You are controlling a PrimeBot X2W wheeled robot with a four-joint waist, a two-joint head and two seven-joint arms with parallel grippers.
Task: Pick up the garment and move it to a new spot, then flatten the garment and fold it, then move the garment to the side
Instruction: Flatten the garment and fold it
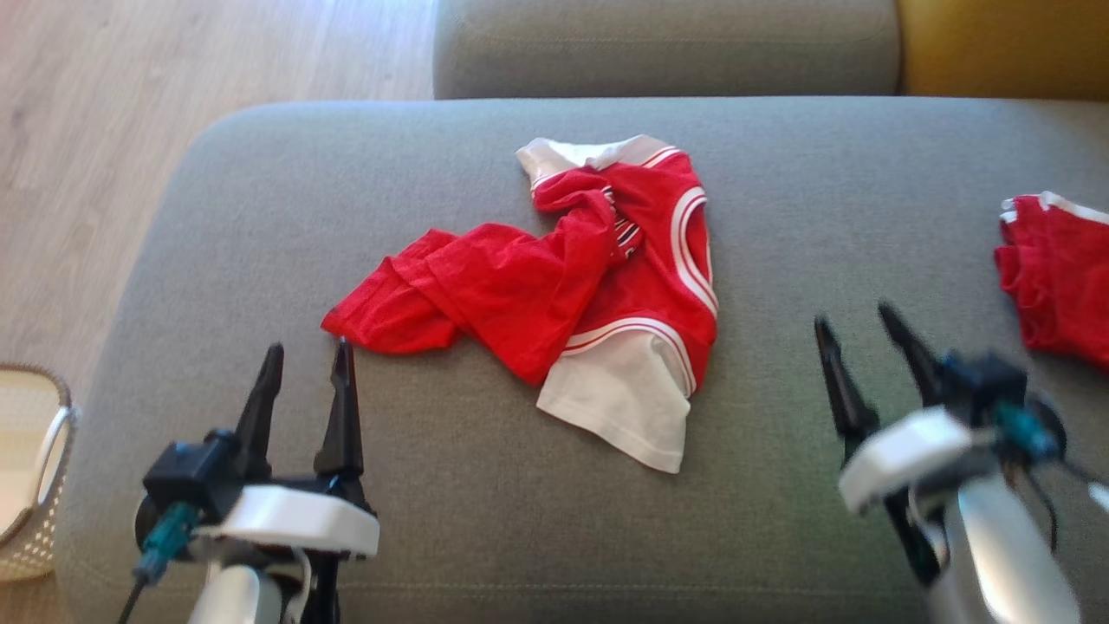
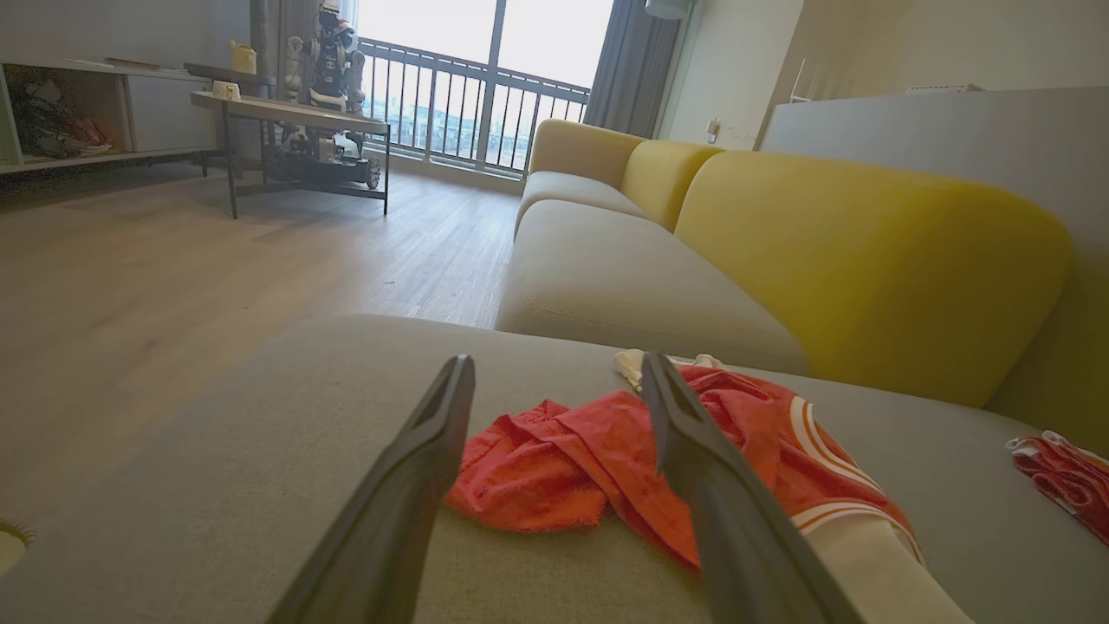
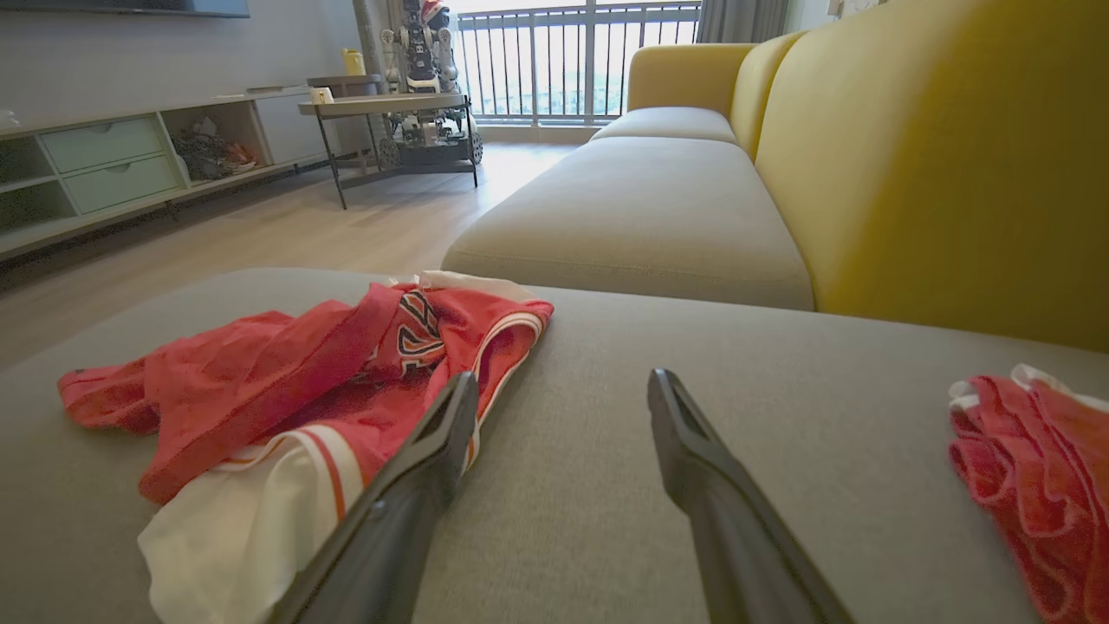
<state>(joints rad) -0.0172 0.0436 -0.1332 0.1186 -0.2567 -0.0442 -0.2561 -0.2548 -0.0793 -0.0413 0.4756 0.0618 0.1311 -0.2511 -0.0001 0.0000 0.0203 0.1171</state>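
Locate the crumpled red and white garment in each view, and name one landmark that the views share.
Head view: garment at centre, on the grey cushion.
Left wrist view: garment at lower centre.
Right wrist view: garment at lower left.
Shared landmark: the second red cloth at each view's right edge.

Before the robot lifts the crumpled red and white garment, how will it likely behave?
The garment lies in soft folds, so it would probably hang limp. It looks thin, likely light. On the woven cushion, a push would probably bunch it.
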